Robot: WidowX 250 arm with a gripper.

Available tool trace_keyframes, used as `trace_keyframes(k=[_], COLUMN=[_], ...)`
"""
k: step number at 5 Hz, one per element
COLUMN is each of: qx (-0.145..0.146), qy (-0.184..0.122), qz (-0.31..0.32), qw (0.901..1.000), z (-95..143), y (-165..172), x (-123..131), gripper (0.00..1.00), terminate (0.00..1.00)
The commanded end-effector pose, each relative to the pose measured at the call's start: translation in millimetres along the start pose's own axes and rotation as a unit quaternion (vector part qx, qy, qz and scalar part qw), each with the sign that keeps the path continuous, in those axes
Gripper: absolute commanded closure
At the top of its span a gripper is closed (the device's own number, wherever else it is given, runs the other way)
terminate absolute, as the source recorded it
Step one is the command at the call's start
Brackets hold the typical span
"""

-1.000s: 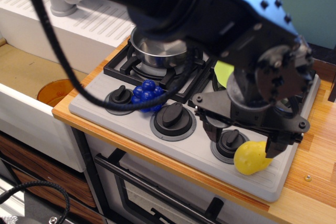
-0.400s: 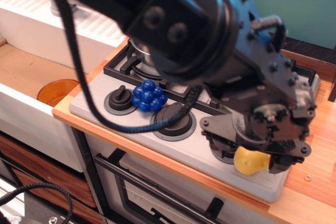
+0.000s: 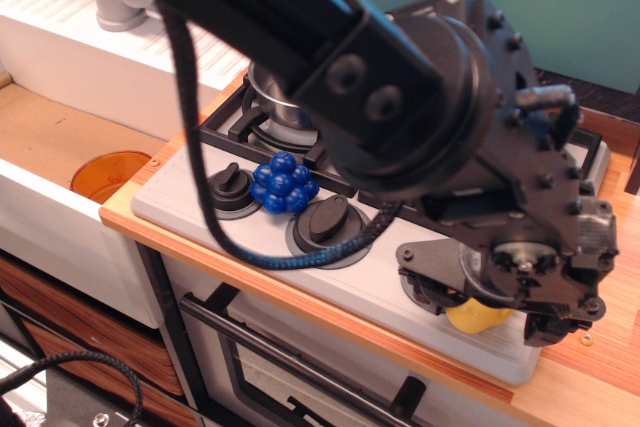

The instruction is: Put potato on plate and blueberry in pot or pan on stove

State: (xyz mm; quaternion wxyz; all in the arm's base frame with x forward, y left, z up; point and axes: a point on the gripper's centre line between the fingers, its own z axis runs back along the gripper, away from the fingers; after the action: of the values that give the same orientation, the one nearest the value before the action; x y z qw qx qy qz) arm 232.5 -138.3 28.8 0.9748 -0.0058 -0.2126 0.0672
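- Black robot gripper (image 3: 500, 309) sitting right on top of the lumpy pale yellow plastic potato (image 3: 477, 318), at the front right corner of the grey toy cooktop (image 3: 200, 209) – only a small yellow sliver peeking out under the wrist.
- Can't tell how the jaws stand: fingertips buried behind the gripper body. Could be around the potato, could be just above it. Potato's long axis not readable either, too much covered.
- Lime-green plate not visible at all, presumably hidden behind the arm toward the back right burner. So probably a lift and a short carry back from the front edge.
- Cluster of glossy deep-blue berries (image 3: 284, 184) resting on the cooktop between the left black knob (image 3: 231, 187) and middle black knob (image 3: 329, 219), just in front of the left burner grate (image 3: 262, 128).
- Shiny stainless-steel pot (image 3: 277, 99) on that left grate, right behind the berries, partly hidden by the arm.
- Room: potato close to the cooktop's front edge and the wooden counter (image 3: 590, 372), so a slip could roll it off. Orange round dish (image 3: 110, 174) down in the sink area, well off to the left.
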Motion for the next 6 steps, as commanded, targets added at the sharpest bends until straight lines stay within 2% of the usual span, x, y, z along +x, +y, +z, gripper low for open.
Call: trace_keyframes(k=[1,4,5,6], qx=[-0.003,-0.007,-0.007,-0.004], qy=[-0.002,0.036,0.049,0.073], qz=[0.010,0.016,0.015,0.003], qw=[0.9999,0.9992,0.9987,0.9973], z=[2,25,45,66], y=[-12,-6,2,20], x=[7,19,32,60], gripper=[1.00,1.00,1.00,1.00], terminate=[0.00,0.00,0.00,0.00])
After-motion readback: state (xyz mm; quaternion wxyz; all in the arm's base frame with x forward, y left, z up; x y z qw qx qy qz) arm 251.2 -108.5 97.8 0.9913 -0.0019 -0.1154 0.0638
